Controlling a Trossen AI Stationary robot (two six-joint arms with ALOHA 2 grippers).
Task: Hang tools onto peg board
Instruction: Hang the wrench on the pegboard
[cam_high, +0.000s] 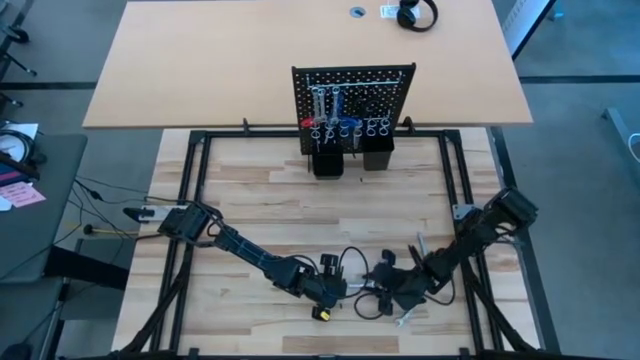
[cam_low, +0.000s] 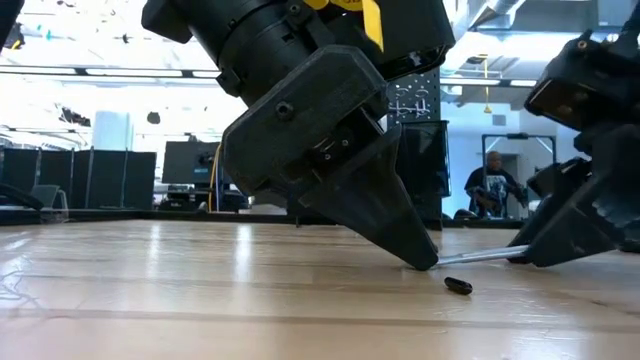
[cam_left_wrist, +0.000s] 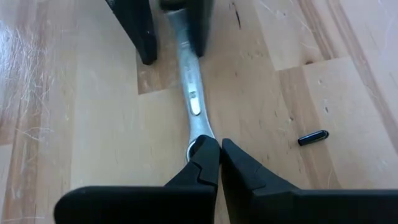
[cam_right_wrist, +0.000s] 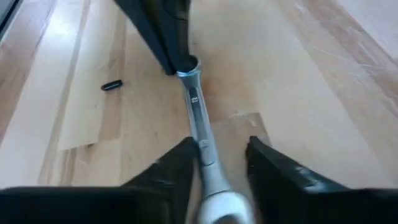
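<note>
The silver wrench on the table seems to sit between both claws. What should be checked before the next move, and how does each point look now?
1. Left gripper shut on the wrench end: ok, fingers pinched together at its ring end.
2. Right gripper clear of the wrench: cannot tell; fingers are apart, with the shaft between them, and one may touch it.
3. Wrench lying flat on the table: ok.
4. Small black piece out of the way: ok, beside the wrench, apart from it.
5. Free hook on the peg board: cannot tell from here.
</note>
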